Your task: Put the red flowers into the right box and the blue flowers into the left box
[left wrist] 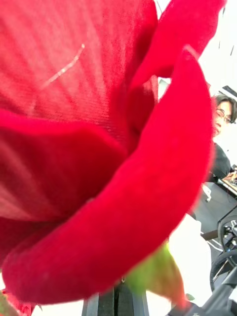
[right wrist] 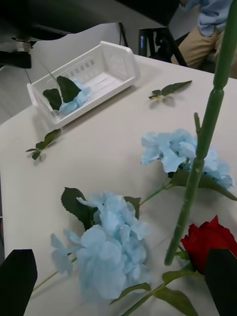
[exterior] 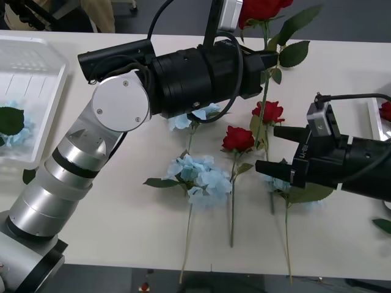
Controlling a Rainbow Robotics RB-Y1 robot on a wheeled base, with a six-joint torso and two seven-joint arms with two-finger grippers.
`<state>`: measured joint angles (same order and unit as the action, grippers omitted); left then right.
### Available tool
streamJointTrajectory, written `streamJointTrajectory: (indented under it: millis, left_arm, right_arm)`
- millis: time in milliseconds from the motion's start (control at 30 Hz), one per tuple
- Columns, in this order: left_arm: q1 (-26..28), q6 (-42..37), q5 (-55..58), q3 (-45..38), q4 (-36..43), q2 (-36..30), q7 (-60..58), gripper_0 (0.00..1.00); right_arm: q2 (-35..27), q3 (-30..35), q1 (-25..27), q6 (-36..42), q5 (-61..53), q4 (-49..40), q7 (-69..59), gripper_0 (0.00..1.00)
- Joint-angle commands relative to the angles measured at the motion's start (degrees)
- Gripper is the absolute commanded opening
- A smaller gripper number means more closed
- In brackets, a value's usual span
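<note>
Left gripper point(exterior: 269, 61) jaws pinching a red rose point(exterior: 263, 9) by the stem, raised above the desk point(exterior: 122, 201). Right gripper point(exterior: 276, 149) jaws spread, over the blue flowers point(exterior: 198, 177).

My left arm point(exterior: 91, 159): silver ribbed segments, black band between, round silver joint cap with small screws, then fat black cylinder forearm, black cables looped around it. My right arm point(exterior: 360, 165): black, boxy grey-topped wrist block, black cable arching off. My fingers point(right wrist: 17, 281) were black, flat-tipped.
</note>
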<state>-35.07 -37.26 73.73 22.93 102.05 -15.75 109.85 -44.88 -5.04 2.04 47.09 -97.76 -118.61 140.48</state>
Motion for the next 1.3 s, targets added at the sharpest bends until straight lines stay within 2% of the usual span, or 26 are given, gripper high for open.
streamJointTrajectory:
  millis: [33, 267, 467, 867, 900, 933, 967, 1000, 1033, 1067, 1133, 1167, 1200, 1300]
  left_arm:
    - [-1.8, 0.5, 0.1, -0.1, 1.7, -0.6, 2.4, 0.0]
    - [-1.8, 0.5, 0.1, -0.1, 1.7, -0.6, 2.4, 0.0]
    - [-1.8, 0.5, 0.1, -0.1, 1.7, -0.6, 2.4, 0.0]
    - [-1.8, 0.5, 0.1, -0.1, 1.7, -0.6, 2.4, 0.0]
    - [-1.8, 0.5, 0.1, -0.1, 1.7, -0.6, 2.4, 0.0]
    - [-1.8, 0.5, 0.1, -0.1, 1.7, -0.6, 2.4, 0.0]
    - [-1.8, 0.5, 0.1, -0.1, 1.7, -0.6, 2.4, 0.0]
    - [-1.8, 0.5, 0.1, -0.1, 1.7, -0.6, 2.4, 0.0]
    - [-1.8, 0.5, 0.1, -0.1, 1.7, -0.6, 2.4, 0.0]
    - [-1.8, 0.5, 0.1, -0.1, 1.7, -0.6, 2.4, 0.0]
    - [-1.8, 0.5, 0.1, -0.1, 1.7, -0.6, 2.4, 0.0]
    - [-1.8, 0.5, 0.1, -0.1, 1.7, -0.6, 2.4, 0.0]
    - [-1.8, 0.5, 0.1, -0.1, 1.7, -0.6, 2.4, 0.0]
    - [-1.8, 0.5, 0.1, -0.1, 1.7, -0.6, 2.4, 0.0]
  right_arm:
    - [-1.5, -2.7, -3.3, -4.6, -0.3, 1.5, 1.0, 1.0]
    - [-1.4, -10.7, -9.8, -11.8, -0.3, 5.1, 1.1, 1.0]
    - [0.8, -15.8, -15.3, -14.7, -0.1, 8.7, 1.3, 1.0]
    - [5.2, -19.7, -21.1, -15.0, 2.2, 14.9, 1.2, 0.99]
    - [5.2, -19.7, -21.1, -14.9, 2.2, 14.9, 1.1, 0.91]
    - [5.2, -19.7, -21.1, -14.9, 2.2, 14.9, 1.0, 0.76]
    - [5.1, -19.7, -21.1, -14.9, 2.2, 15.0, 1.0, 0.67]
    - [5.1, -19.7, -21.1, -14.9, 2.2, 15.0, 1.0, 0.5]
    - [5.1, -19.8, -21.0, -14.9, 2.2, 15.0, 1.0, 0.41]
    - [5.0, -19.8, -21.0, -14.9, 2.2, 15.0, 0.9, 0.22]
    - [4.8, -19.7, -21.1, -14.9, 2.2, 15.0, 0.9, 0.07]
    - [4.7, -19.8, -21.0, -14.9, 2.2, 15.1, 0.9, 0.03]
    - [4.6, -19.7, -21.0, -14.9, 2.2, 15.1, 0.9, 0.0]
    - [4.5, -19.8, -21.0, -14.9, 2.2, 15.1, 0.9, 0.0]
